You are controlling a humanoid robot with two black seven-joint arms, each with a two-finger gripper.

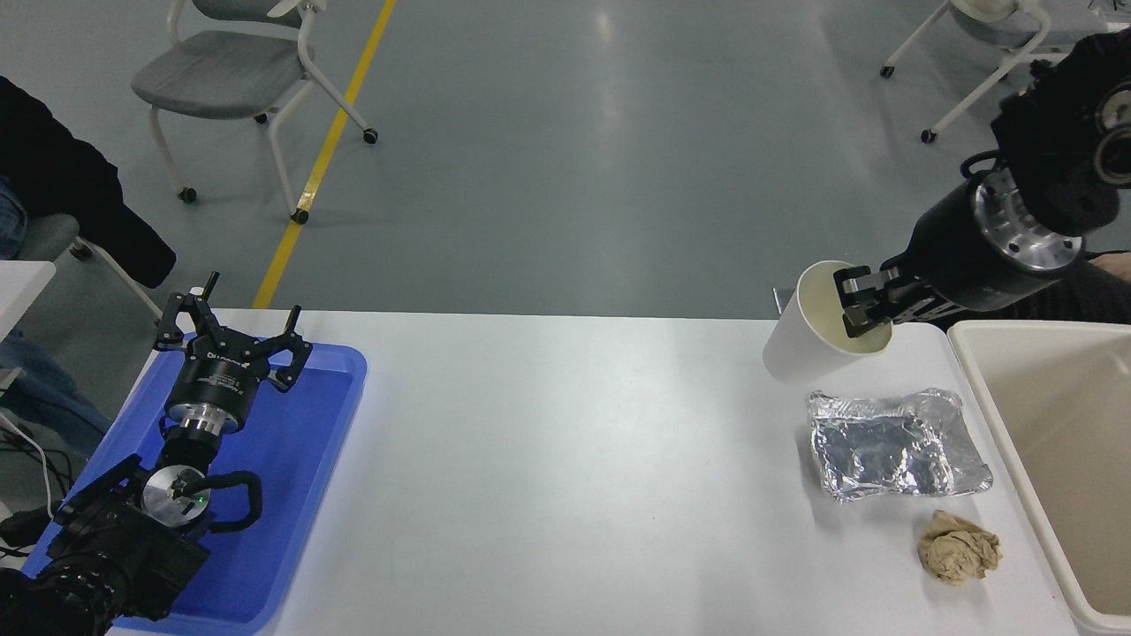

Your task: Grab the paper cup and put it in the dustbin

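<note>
bright, even overhead light | floor (610,132) glare | soft shadows | sharp
</note>
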